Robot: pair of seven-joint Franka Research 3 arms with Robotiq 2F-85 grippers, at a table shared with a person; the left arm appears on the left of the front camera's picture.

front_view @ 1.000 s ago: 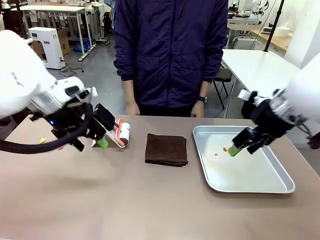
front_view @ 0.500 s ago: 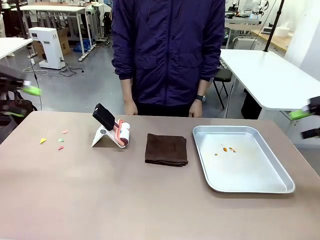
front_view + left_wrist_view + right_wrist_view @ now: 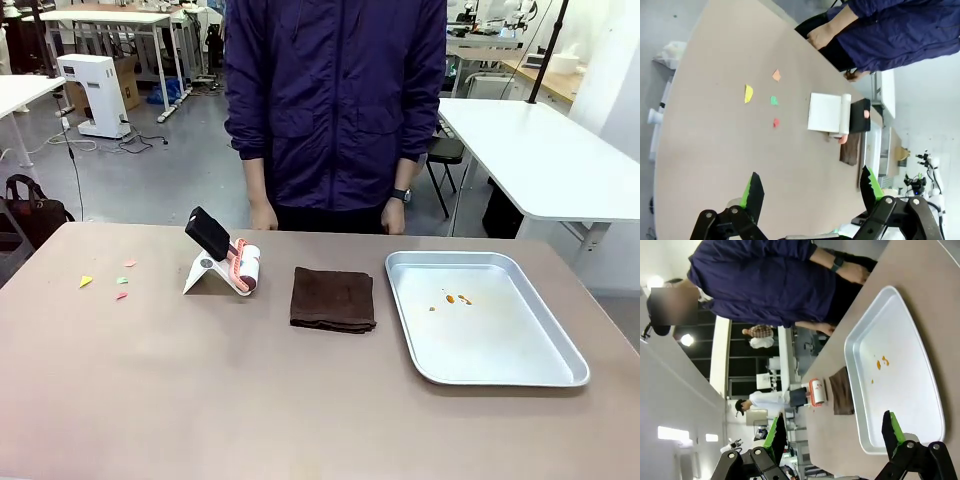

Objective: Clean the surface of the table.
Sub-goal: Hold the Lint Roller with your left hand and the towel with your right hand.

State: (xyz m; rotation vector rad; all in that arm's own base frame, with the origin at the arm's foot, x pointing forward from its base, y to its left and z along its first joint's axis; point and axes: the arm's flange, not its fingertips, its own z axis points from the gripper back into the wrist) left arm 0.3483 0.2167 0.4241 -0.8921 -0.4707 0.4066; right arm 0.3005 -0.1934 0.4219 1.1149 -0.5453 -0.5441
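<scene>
One brownish bench [image 3: 250,400] carries one silver tray [image 3: 500,340], one folded brown cloth [image 3: 333,298], one roller [image 3: 245,267] with a black handle leaning on one white stand [image 3: 205,275], and four paper scraps [image 3: 86,281]: yellow, green, pink and red. About three orange specks [image 3: 455,297] lie in the tray. One person [image 3: 335,100] in a dark blue jacket stands at the far edge. The left hand [image 3: 811,189] has its jaws spread wide with nothing between them. It hangs above the bench, which stretches out below and ahead of it; the scraps lie ahead of one finger, and the stand and roller ahead of the gap. The right hand [image 3: 833,432] is likewise spread and holds nothing. The bench runs ahead of it, with the tray just beyond its fingertips and the cloth and roller farther on.
</scene>
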